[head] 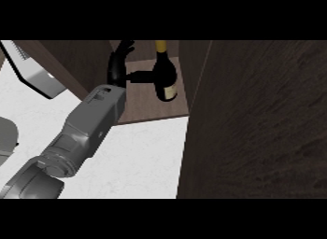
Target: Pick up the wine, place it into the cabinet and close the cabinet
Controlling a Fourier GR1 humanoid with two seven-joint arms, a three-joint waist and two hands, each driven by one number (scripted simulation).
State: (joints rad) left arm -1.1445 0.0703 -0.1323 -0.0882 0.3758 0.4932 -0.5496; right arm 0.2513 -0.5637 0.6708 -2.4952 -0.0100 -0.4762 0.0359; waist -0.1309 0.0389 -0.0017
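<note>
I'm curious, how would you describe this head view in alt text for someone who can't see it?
A dark wine bottle leans tilted inside an open wooden cabinet, with the robot's black left hand beside it, thumb touching the bottle. The grey forearm reaches up from the lower left over a white counter; the dark cabinet door fills the right side.

A kitchen: a white speckled stone counter (pixel 135 158), a dark brown wooden cabinet (pixel 263 121), and a grey metal appliance (pixel 35 74) beside it.

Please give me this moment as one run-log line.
left hand: open beside wine bottle | bottle: tilted inside cabinet | cabinet door: open | right hand: unseen
</note>
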